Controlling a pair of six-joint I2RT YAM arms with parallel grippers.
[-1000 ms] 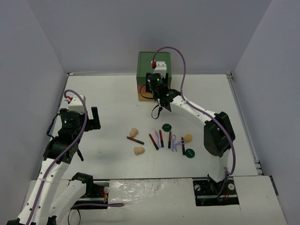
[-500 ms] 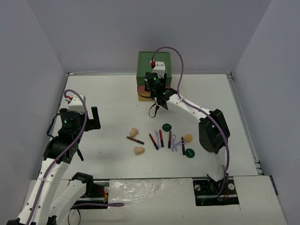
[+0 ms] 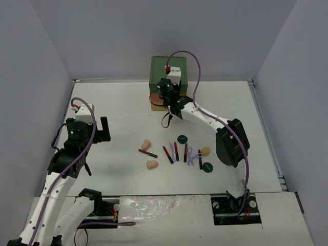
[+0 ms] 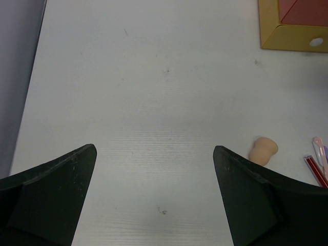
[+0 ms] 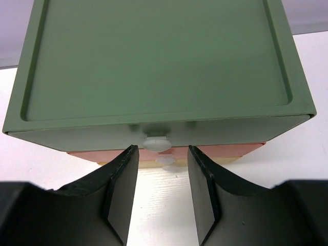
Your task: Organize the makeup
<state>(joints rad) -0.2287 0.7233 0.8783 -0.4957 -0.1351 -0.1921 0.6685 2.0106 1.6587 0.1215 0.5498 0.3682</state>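
The makeup lies in the middle of the table: three tan sponges (image 3: pixel 146 144) (image 3: pixel 151 164) (image 3: pixel 206 150), two dark green discs (image 3: pixel 182 138) (image 3: pixel 207 166), black-and-red sticks (image 3: pixel 148 153) and lilac tools (image 3: pixel 190 155). My right gripper (image 3: pixel 165 97) is open at the front of the drawer box (image 3: pixel 168 72). In the right wrist view its fingertips (image 5: pixel 163 154) stand either side of the green drawer's white knob (image 5: pixel 157 143), not touching it. My left gripper (image 3: pixel 100 128) is open and empty over bare table at the left (image 4: pixel 155 149); one sponge (image 4: pixel 263 149) lies to its right.
The drawer box has a green top drawer (image 5: pixel 154 61), an orange drawer (image 5: pixel 225 150) and a yellow one below; its corner shows in the left wrist view (image 4: pixel 292 31). Grey walls close in the table on the left, back and right.
My right gripper has moved only slightly at the front of the drawer box. The left arm and the makeup have not moved.
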